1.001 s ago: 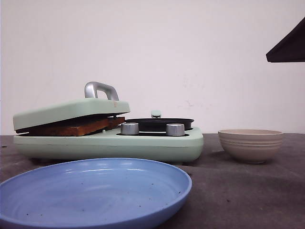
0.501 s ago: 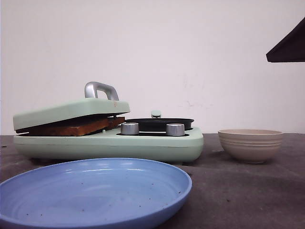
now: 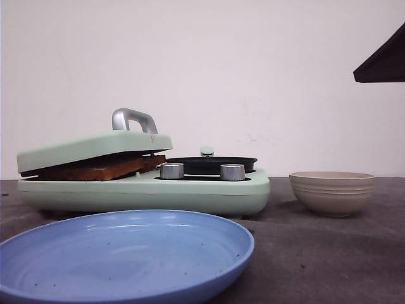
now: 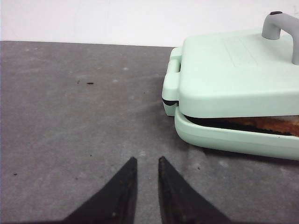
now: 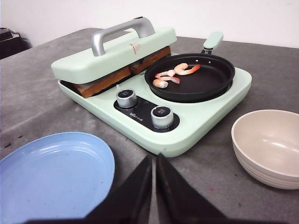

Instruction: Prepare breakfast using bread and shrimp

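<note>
Right gripper (image 5: 154, 186): jaws pressed together, the dark fingertips meeting in a thin seam, holding nothing, above the grey table (image 5: 42, 107) between the blue plate (image 5: 56, 172) and the beige bowl (image 5: 268, 144). Left gripper (image 4: 147, 186): jaws nearly together with a narrow slit between the tips, likewise holding nothing, over bare table surface just beside the hinge end of the mint-green breakfast maker (image 4: 224, 112).

Beyond the right gripper stands the same appliance, with two silver knobs (image 5: 145, 107) on its near face. Its lid (image 5: 112, 53) (with a silver handle (image 5: 122, 32) on top) rests tilted on the bread (image 5: 119, 74), which lies in the grill compartment with browned crust edges showing in the gap; two slices can be told apart. In the adjoining compartment sits a black pan (image 5: 189, 77) containing the shrimp (image 5: 173, 73), a few pale pink curled pieces lying close together on the pan floor.

Front view: plate nearest the camera, appliance behind it, bowl to the right and apart from both.
</note>
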### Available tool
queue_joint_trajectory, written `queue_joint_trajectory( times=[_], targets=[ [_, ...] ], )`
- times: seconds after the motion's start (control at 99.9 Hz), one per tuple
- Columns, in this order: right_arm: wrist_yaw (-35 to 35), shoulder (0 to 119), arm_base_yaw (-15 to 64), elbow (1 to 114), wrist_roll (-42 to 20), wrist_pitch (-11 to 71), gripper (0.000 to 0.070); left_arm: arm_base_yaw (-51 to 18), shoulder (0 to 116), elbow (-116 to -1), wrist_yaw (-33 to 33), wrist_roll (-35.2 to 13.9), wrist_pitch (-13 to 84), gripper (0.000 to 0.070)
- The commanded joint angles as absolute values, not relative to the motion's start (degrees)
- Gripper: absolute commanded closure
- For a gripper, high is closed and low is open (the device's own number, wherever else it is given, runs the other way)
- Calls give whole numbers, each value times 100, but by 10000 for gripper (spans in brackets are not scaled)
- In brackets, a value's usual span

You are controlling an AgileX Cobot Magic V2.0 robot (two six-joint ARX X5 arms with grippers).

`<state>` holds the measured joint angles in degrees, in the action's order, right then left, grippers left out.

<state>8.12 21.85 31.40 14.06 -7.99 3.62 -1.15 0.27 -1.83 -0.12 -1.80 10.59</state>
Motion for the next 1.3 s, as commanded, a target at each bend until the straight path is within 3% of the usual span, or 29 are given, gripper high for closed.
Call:
queue_joint_trajectory(
  times=[0.0,0.33,0.39,0.501,0.591,0.681,0.981,1.161,1.292],
  targets=[
    [805,2193,3175,1404,-873,294,695,-115,19,-80,-1,-89,1072,697],
    [799,2187,3175,1404,-871,327,695,-115,19,-80,1,-89,1072,697],
    [486,2045,3105,1402,-834,539,695,-115,19,-80,1,-89,1072,697],
    [-471,1533,2665,1365,-526,902,694,-115,19,-80,1,-89,1072,697],
    [-635,1017,2134,1240,56,1306,695,-113,19,-80,-1,-89,1072,697],
    [-694,471,1577,899,239,1455,695,-115,19,-80,1,-89,1072,697],
    [-152,21,344,62,305,1063,695,-113,19,-82,-21,-89,1079,697],
    [-163,21,248,62,301,1066,694,-113,19,-82,-19,-89,1074,697],
    [196,21,259,64,303,941,695,-113,19,-82,-19,-89,1074,697]
  ],
)
